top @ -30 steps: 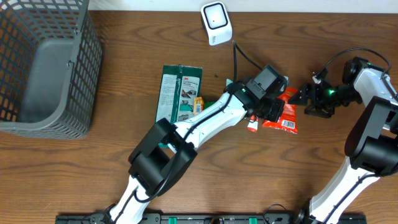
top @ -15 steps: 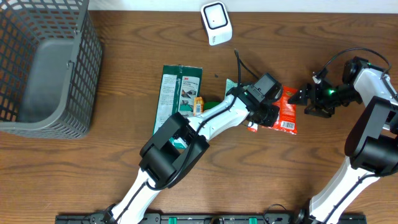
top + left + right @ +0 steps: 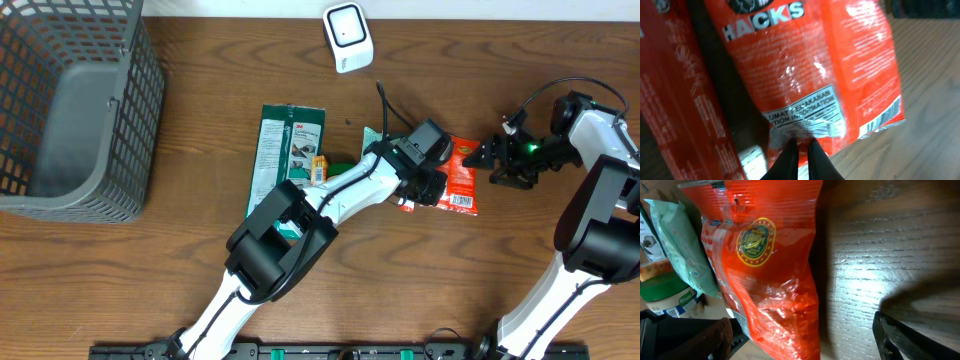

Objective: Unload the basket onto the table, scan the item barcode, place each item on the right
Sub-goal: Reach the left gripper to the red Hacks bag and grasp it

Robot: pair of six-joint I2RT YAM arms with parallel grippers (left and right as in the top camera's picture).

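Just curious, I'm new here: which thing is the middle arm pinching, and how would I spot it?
From the white scanner at the table's far edge, come nearer and slightly right to a cluster of packs. The left gripper is shut on the red packet at the cluster's right end. Its HACKS lettering and gold seal set it apart from the green card pack further left.

1. "HACKS" in white capitals near the top of the red bag [image 3: 840,65].
2. On its white panel [image 3: 807,117]: "…ITION INFORMATION"; line above partly lost in glare.
3. "3M" on the green package [image 3: 288,150].
4. Round gold seal [image 3: 756,241] on the bag: lettering too small to read.
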